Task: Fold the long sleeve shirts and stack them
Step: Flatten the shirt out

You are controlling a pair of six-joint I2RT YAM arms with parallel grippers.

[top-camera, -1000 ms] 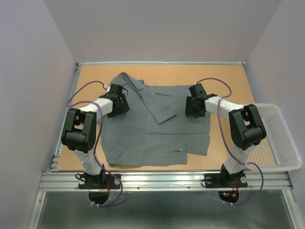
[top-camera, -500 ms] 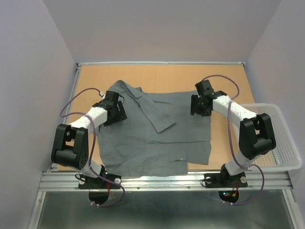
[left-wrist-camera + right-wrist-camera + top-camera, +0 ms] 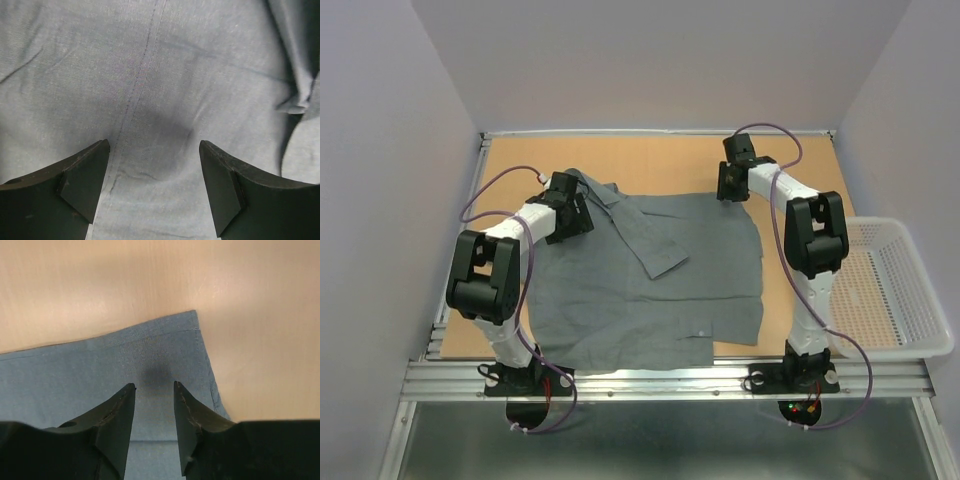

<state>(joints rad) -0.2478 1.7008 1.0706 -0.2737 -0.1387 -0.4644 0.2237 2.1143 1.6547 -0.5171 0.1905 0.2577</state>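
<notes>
One grey long sleeve shirt (image 3: 650, 270) lies spread on the table, its collar (image 3: 605, 195) at the far left. My left gripper (image 3: 578, 218) hovers low over the shirt's far left part, beside the collar. In the left wrist view it (image 3: 154, 147) stands wide open over a seam of the cloth (image 3: 150, 75), holding nothing. My right gripper (image 3: 731, 188) is at the shirt's far right corner. Seen from the right wrist, it (image 3: 154, 386) is open by a narrow gap just above that hemmed corner (image 3: 165, 340), with nothing between the fingers.
A white mesh basket (image 3: 905, 290) sits off the table's right edge, beside the right arm. Bare orange-brown board (image 3: 670, 160) runs behind the shirt to the back wall, and the walls close in on both sides.
My right gripper moved away from me, from over the shirt's right side to its far right corner, and its jaws narrowed. The left gripper stayed beside the collar.
</notes>
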